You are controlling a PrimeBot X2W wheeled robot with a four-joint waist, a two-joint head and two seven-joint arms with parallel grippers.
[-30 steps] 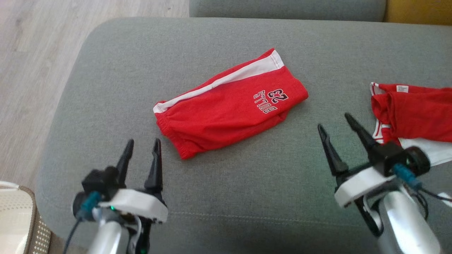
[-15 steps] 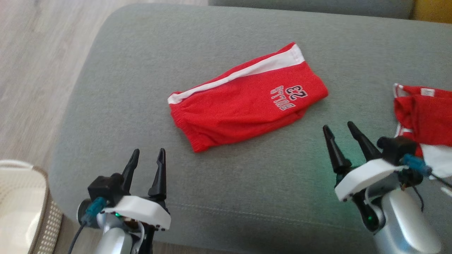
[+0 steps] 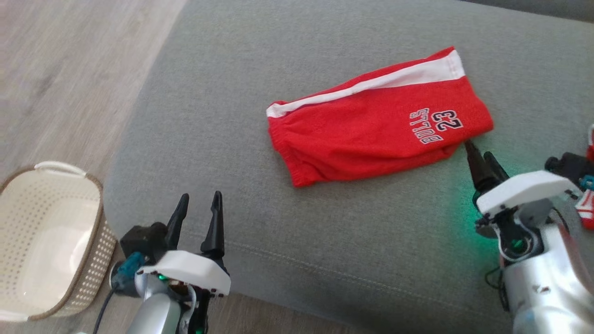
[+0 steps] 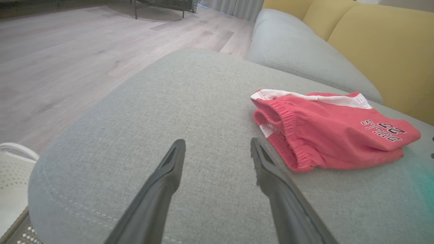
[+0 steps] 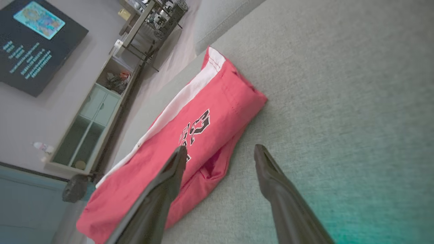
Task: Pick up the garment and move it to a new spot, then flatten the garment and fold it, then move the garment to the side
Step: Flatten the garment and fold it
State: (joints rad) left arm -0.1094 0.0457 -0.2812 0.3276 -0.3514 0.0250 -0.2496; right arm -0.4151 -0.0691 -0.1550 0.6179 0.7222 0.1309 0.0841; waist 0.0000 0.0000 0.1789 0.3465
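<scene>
The garment point(image 3: 376, 130) is a pair of red shorts with a white side stripe and a "BULLS 23" print, lying folded on the grey sofa cushion point(image 3: 278, 55). My right gripper point(image 3: 478, 150) is open at the printed end of the shorts. In the right wrist view the right gripper point(image 5: 220, 148) has one finger over the garment point(image 5: 217, 112) and the other over bare cushion. My left gripper point(image 3: 200, 197) is open and empty near the cushion's front edge, well short of the waistband end. In the left wrist view the garment point(image 4: 332, 135) lies just right of the left gripper point(image 4: 217, 142).
A beige perforated basket point(image 3: 46, 241) stands on the wood floor point(image 3: 69, 69) left of the cushion. Another red-and-white garment point(image 3: 587, 204) shows at the right edge. A yellow sofa back point(image 4: 373, 44) rises behind the cushion.
The head camera has swung left, bringing the basket into view. My right gripper has come in to the printed end of the shorts. Both grippers have stayed open.
</scene>
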